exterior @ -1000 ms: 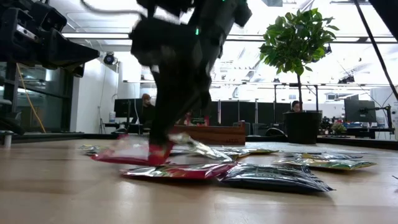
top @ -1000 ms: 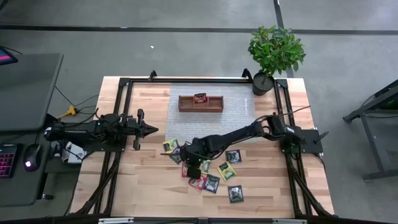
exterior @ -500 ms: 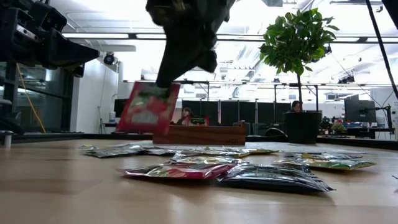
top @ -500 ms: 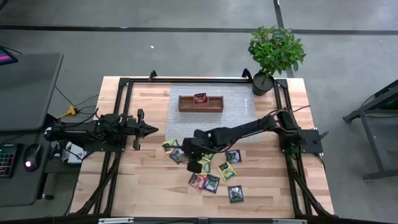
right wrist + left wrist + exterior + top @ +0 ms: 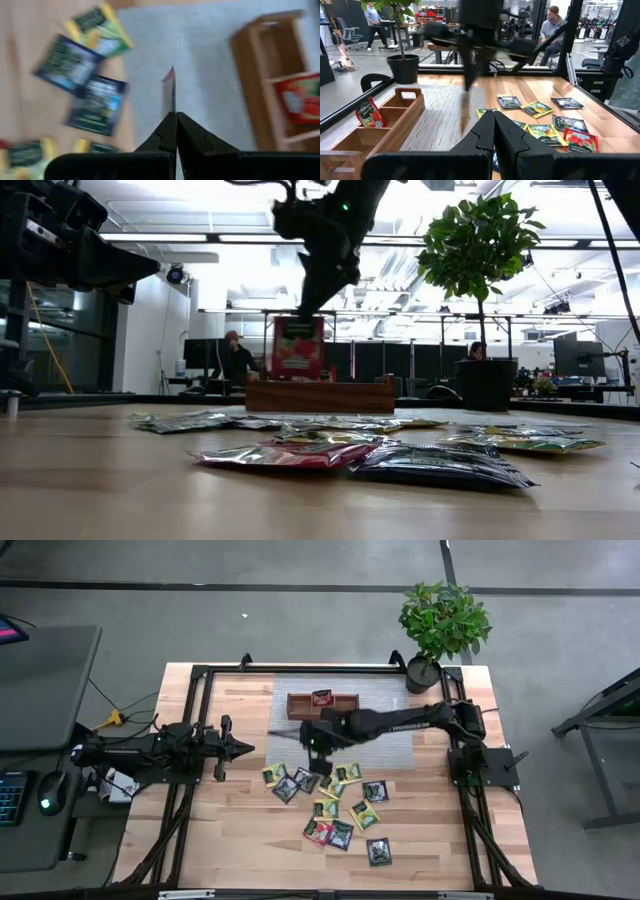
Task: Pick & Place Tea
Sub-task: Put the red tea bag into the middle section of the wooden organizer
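Your right gripper (image 5: 312,743) is pinched on a red tea packet (image 5: 298,348), hanging mid-frame above the grey mat (image 5: 390,745) just below the wooden tray (image 5: 322,706). Loose tea packets (image 5: 340,810) scatter lower centre on the wood table (image 5: 230,820). Left gripper (image 5: 243,748) fingers together, parked centre-left, well clear.

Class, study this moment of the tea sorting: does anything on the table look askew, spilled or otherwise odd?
Nothing looks damaged. The tea packets lie scattered loosely and overlapping on the table, unsorted. One red packet leans in the wooden tray's middle compartment. The right pincer holds another red packet hanging upright above the mat. The left pincer waits at the table's left.
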Available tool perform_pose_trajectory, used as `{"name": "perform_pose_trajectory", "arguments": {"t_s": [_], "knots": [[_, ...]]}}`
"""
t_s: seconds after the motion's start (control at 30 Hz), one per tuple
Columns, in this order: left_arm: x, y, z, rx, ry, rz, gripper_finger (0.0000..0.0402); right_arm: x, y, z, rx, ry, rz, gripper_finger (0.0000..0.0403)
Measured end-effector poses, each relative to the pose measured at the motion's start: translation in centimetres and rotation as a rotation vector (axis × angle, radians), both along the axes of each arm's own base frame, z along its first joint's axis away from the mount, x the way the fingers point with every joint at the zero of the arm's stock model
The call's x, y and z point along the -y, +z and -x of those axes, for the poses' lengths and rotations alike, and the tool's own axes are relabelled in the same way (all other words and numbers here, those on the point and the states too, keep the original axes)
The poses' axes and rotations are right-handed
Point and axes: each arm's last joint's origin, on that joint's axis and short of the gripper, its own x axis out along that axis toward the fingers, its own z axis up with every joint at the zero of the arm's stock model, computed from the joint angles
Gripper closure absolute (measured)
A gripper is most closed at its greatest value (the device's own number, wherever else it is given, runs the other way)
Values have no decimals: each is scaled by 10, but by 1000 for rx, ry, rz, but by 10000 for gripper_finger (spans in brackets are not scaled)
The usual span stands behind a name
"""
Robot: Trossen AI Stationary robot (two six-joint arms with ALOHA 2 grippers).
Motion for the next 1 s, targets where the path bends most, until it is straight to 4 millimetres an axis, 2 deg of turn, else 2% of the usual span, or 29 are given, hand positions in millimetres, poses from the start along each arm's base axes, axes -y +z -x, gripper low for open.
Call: {"name": "perform_pose_trajectory", "arguments": {"t_s": [0.27,0.53,0.77,1.0], "knots": [[0,0,0,0,0,0,401,54,19,15,-4,-40,74,403],[0,0,0,0,-1,0,401,98,23,24,0,-57,108,403],[0,0,0,0,0,0,401,120,26,26,26,-12,171,403],[0,0,0,0,0,0,401,131,27,28,21,61,192,403]]}}
